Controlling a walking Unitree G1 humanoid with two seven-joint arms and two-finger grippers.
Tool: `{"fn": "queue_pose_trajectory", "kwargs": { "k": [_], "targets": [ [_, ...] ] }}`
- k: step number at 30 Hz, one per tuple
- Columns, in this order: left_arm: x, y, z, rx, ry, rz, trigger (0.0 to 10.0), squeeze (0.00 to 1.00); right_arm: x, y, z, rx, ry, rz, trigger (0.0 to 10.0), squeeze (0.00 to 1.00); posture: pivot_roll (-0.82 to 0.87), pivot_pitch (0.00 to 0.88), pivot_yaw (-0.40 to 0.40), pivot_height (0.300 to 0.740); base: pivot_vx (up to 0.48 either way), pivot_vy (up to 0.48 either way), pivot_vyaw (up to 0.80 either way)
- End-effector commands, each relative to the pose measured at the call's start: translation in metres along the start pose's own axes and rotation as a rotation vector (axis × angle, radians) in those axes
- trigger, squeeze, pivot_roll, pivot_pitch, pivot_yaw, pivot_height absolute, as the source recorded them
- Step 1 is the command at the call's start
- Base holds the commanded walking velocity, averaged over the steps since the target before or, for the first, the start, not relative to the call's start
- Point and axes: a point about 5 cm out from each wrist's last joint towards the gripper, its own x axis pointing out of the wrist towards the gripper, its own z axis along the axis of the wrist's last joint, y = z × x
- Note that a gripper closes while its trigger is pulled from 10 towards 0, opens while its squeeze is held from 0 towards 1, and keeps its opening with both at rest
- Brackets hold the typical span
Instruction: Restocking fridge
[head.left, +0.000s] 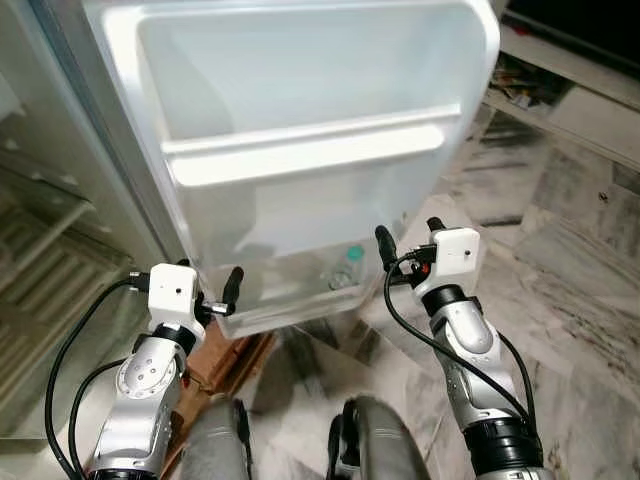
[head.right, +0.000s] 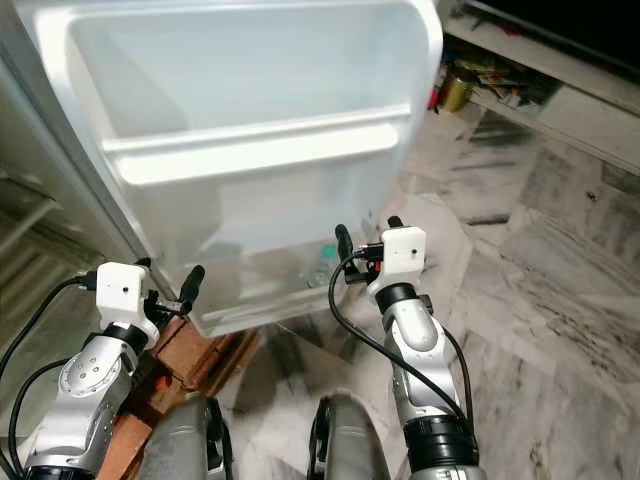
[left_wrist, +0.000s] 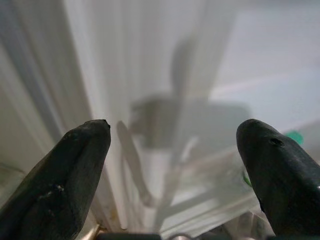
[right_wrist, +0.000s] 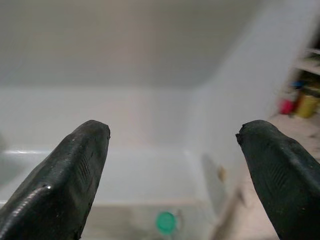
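Fridge door (head.left: 300, 100) is swung open in front of the robot, white inner liner facing the head camera. Upper door shelf (head.left: 310, 150) runs across the middle, looks bare as far as the frosted front allows.

Lower door bin (head.left: 290, 290) holds a bottle with a green cap (head.left: 354, 254), seen through the translucent front, toward the robot's right end of the bin. Same cap in the right wrist view (right_wrist: 165, 222), low in the bin. Bottle body is too blurred to say more.

Left gripper (head.left: 212, 288): raised just in front of the bin's left corner, near the hinge side of the door. Fingers (left_wrist: 75, 180) spread wide apart, nothing between them. Can't tell if a tip touches the bin.

Right gripper (head.left: 410, 242): raised near the bin's right end, just beside the door's free edge. Fingers (right_wrist: 70, 180) also spread wide, holding nothing, pointing into the bin over the cap.

Fridge interior (head.left: 40, 250) with wire racks on the robot's left. Wooden piece (head.right: 180, 370), brown, on the floor below the door. Marble tile floor (head.left: 560, 300) to the right. Low shelf (head.right: 540, 90) further back with small colourful items, too small to identify.
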Motion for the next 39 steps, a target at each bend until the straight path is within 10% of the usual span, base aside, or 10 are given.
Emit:
{"fn": "queue_pose_trajectory", "kwargs": {
  "k": [1,39],
  "targets": [
    [-0.004,-0.003,-0.006,-0.012,0.026,-0.009,10.0,0.0,-0.004,-0.001,-0.001,0.009,0.014,0.019,10.0,0.0,0.08,0.094,-0.095,0.74,0.0,0.0,0.0],
    [-0.002,0.004,-0.005,0.055,0.03,0.029,10.0,0.0,-0.001,0.009,-0.004,0.008,0.029,0.106,10.0,0.0,0.09,0.093,-0.098,0.74,0.0,-0.299,0.0]
  ]
}}
